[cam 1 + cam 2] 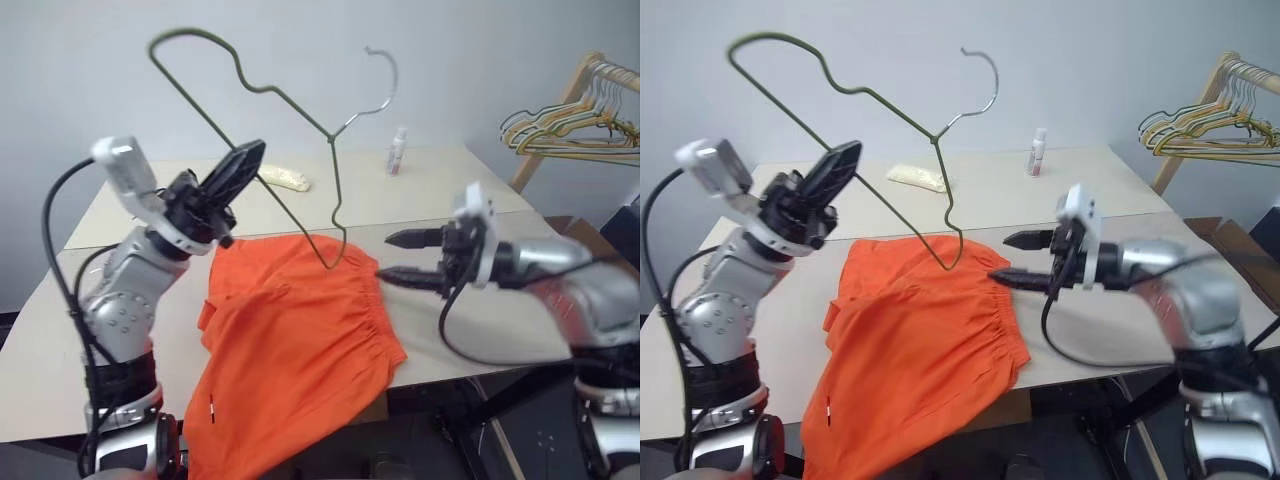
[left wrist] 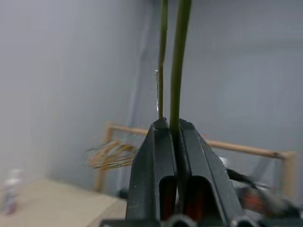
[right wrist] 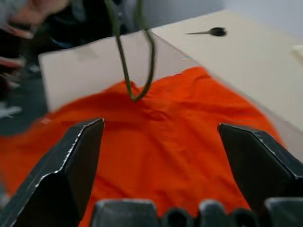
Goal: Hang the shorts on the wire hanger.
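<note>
Above the shorts (image 1: 290, 340), left hand (image 1: 238, 172) grips wire hanger (image 1: 270, 95) aloft.

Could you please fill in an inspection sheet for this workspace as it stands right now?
Surface: pale table, two tops butted together.
Job's things: orange shorts lie flat, one end hanging over the near edge; wire hanger held aloft, one corner dipping to the shorts.
Clutter: small bottle and a pale yellowish item at the far side.
Grippers: left claw shut on the hanger's wire; right claw open, empty, beside the waistband.
Cables: black lead looping off the left arm.
Surroundings: wooden rack of hangers, plain grey wall.
</note>
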Robot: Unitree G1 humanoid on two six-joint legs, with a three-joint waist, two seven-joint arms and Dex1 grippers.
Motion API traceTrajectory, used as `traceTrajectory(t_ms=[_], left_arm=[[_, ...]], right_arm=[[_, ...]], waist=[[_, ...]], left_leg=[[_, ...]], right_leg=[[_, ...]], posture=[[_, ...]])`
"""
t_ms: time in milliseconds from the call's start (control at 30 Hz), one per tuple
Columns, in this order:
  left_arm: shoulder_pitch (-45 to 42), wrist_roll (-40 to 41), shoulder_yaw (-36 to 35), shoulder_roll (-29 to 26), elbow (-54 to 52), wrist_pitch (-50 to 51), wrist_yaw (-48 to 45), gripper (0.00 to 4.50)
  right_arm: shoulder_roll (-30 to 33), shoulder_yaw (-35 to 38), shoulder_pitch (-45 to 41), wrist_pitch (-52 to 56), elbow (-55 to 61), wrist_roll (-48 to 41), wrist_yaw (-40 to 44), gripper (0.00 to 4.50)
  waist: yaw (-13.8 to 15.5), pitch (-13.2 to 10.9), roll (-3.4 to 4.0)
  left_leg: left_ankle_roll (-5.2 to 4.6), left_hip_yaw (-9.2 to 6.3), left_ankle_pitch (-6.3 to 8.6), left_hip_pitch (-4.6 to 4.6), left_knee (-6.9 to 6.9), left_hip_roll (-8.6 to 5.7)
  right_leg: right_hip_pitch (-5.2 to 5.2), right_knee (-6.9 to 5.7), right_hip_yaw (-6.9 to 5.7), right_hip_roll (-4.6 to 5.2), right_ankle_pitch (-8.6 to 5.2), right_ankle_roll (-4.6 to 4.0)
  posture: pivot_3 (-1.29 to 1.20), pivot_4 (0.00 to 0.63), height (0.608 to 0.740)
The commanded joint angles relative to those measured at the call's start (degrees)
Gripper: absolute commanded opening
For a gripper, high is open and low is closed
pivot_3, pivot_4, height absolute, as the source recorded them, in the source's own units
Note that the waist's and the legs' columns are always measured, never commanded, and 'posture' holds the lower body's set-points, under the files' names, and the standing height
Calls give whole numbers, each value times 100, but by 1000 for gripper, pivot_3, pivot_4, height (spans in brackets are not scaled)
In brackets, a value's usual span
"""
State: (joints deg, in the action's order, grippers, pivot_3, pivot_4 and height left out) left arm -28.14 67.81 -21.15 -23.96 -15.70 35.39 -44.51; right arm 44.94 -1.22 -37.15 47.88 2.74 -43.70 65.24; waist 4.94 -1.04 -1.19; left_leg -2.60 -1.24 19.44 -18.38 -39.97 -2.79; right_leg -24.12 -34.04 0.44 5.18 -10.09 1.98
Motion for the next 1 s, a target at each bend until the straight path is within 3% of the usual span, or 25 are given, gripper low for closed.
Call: traceTrajectory(t_ms=[33,433,867,1000], left_arm=[[-148,315,-123,-67,103,9,-144,0],[-49,229,59,12,-28,-138,-156,0],[-4,84,145,113,-44,-306,-254,0],[46,36,201,128,-83,-345,-295,0]], right_arm=[[-153,-250,-344,345,-524,-78,518,4464],[-1108,-578,-988,647,-725,-9,542,4464],[-1592,-702,-1200,647,-882,187,601,4464],[-1642,-709,-1246,674,-938,219,634,3570]], waist=[[23,0,-2],[65,-1,-4],[64,-1,-4],[59,-1,-4]], left_leg=[[0,0,0,-2,0,-2],[43,-4,-22,-24,-5,-11],[47,-5,-24,-32,-4,-16],[48,-5,-24,-32,-4,-17]], right_leg=[[-1,1,-1,0,0,0],[-24,-2,1,13,2,3],[-34,-3,1,13,2,3],[-36,-4,1,12,2,3]], posture=[[169,0,740],[182,0,740],[194,0,740],[194,0,740]])
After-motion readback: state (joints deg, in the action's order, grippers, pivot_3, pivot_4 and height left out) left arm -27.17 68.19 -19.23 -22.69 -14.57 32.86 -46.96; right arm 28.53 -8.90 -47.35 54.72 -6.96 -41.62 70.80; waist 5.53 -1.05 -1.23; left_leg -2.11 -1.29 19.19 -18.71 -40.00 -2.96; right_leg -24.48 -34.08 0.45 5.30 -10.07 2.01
